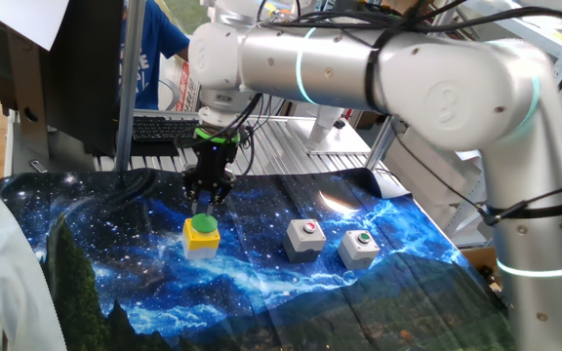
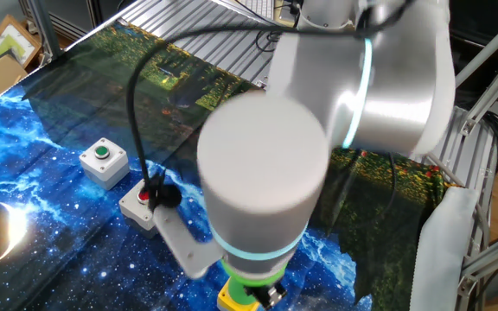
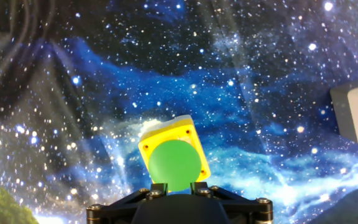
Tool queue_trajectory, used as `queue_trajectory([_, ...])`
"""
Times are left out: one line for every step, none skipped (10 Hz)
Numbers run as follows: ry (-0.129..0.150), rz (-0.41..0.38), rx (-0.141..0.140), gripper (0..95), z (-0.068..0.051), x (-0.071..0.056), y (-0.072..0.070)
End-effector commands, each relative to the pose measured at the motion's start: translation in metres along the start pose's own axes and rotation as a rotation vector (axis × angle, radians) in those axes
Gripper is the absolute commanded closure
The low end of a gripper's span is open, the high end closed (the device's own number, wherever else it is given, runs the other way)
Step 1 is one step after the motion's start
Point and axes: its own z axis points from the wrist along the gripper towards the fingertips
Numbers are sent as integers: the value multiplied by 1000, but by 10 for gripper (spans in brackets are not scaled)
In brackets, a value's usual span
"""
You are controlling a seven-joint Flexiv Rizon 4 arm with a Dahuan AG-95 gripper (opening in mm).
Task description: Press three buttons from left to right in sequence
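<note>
Gripper (image 1: 207,200) poised directly over the yellow box (image 1: 202,238), leftmost of three on the cloth (image 1: 115,253); red-button box (image 1: 305,239) and green-button box (image 1: 359,249) lie to its right. Fingers are slightly open; nothing is held. Best practice, judged: descend vertically, centred on the green cap (image 3: 174,165), to avoid tipping the box.
</note>
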Motion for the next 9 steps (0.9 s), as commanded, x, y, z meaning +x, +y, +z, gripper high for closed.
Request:
queue_trajectory([-13,-8,-1,760,2,-1,-5])
queue_trajectory([-14,-9,-1,760,2,-2,-6])
queue_trajectory([-16,-6,-1,760,3,-2,-6])
queue_trajectory([-15,-5,1,760,3,-3,-5])
queue_trajectory([-15,-5,0,760,4,-3,-5])
queue_trajectory([-17,0,0,760,5,-4,-3])
queue_trajectory([-17,2,2,760,8,-6,-1])
queue_trajectory([-20,4,5,760,10,-7,0])
queue_trajectory([-19,3,4,760,11,-9,0])
